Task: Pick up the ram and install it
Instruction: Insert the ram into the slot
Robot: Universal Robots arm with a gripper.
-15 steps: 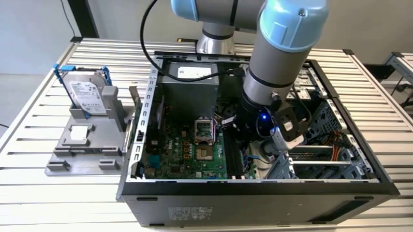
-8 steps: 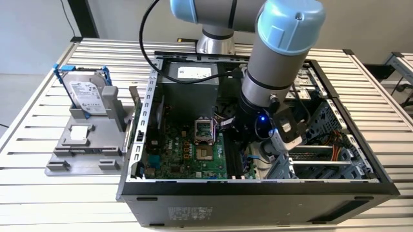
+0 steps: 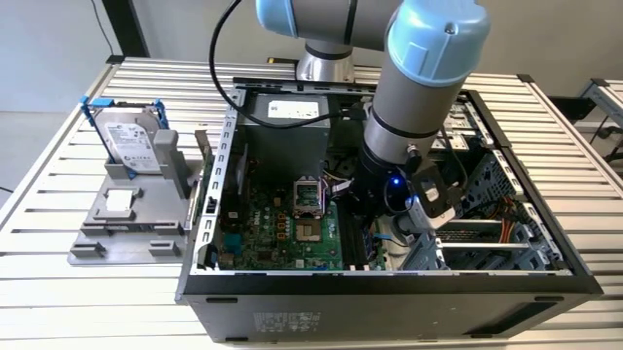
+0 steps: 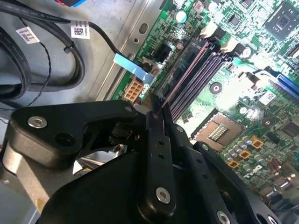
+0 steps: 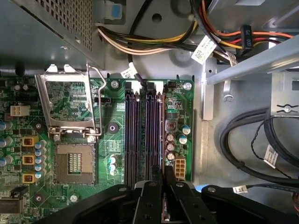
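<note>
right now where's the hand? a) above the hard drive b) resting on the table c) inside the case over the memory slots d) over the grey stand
c: the hand hangs inside the open case right over the motherboard's memory slots, shut on the thin ram.

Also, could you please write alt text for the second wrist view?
The black gripper is closed on the ram, seen edge-on as a thin stick running along the dark memory slots of a green motherboard. Black cables lie on the grey case panel beside the board.
</note>
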